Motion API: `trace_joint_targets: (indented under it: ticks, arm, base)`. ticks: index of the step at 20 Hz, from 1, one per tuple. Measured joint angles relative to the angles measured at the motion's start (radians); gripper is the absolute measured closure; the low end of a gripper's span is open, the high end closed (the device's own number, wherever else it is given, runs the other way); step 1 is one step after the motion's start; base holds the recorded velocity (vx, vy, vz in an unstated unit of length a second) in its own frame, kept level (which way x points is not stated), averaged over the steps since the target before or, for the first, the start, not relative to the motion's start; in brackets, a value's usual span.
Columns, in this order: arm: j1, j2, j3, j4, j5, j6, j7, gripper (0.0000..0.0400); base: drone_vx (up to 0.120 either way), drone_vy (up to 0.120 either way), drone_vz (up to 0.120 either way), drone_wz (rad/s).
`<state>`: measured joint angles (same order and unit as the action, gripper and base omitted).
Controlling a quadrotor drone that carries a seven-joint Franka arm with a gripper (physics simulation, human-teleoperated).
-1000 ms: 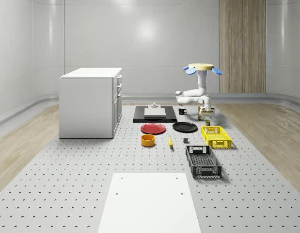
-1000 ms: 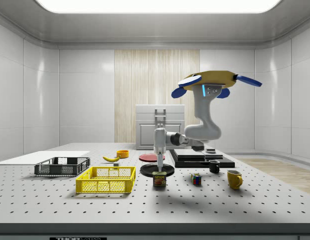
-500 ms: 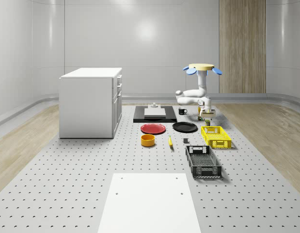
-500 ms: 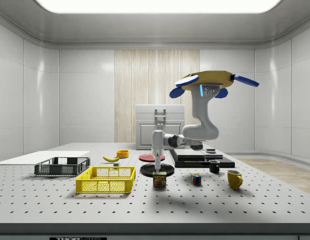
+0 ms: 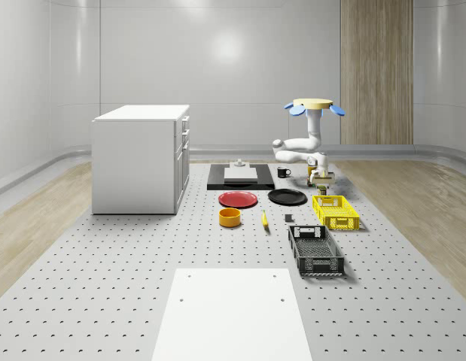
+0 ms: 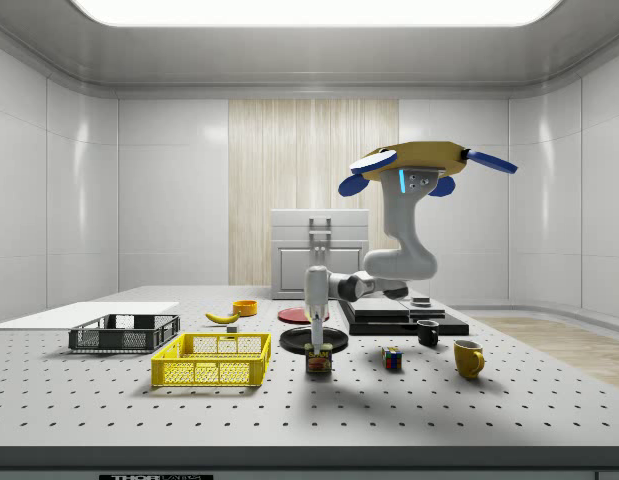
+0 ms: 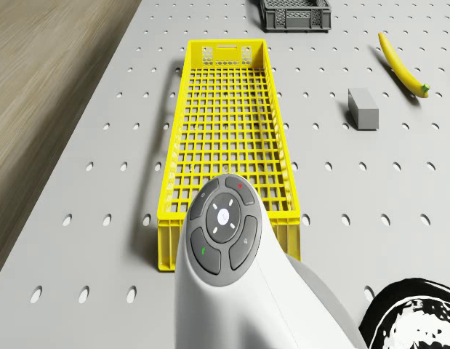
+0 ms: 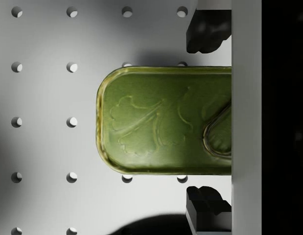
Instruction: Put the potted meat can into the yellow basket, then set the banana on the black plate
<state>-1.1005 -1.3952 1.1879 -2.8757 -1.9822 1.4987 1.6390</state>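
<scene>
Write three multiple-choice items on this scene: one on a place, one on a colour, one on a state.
1. Where does the potted meat can stand?
A. in the yellow basket
B. on the table, beside the yellow basket
C. on the cabinet

2. What colour is the plate beside the black plate?
A. red
B. blue
C. green

3. How do the fingers of the tool stand?
A. open, astride the can
B. shut, tips touching
C. shut on the basket's rim

Key:
B, the side view shows the can on the table.
A, the whole-scene view shows a red plate.
A, the wrist view shows gaps either side, while the drone hovers above.
</scene>
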Motion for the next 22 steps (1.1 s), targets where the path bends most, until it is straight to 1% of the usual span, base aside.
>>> trace_joint_targets:
  ticks: [6,15,16,17,19,21,22]
  arm:
    - [0.007,-0.015,-0.033,-0.001,-0.028,0.022,-0.002,0.0000]
    - [-0.016,-0.014,-0.031,0.019,-0.027,0.029,0.003,0.0000]
    - [-0.017,-0.014,-0.031,0.020,-0.027,0.030,0.003,0.0012]
    - [-0.018,-0.015,-0.030,0.021,-0.026,0.031,0.003,0.0042]
    - [-0.020,-0.016,-0.030,0.022,-0.026,0.032,0.004,0.0085]
    - [-0.021,-0.017,-0.030,0.022,-0.025,0.033,0.005,0.0110]
    - [-0.022,-0.018,-0.029,0.022,-0.025,0.034,0.004,0.0111]
  base:
    - [0.000,0.000,0.000,0.000]
    - [0.000,0.000,0.000,0.000]
    - [0.000,0.000,0.000,0.000]
    - [0.000,0.000,0.000,0.000]
    - [0.000,0.000,0.000,0.000]
    - [0.000,0.000,0.000,0.000]
    - [0.000,0.000,0.000,0.000]
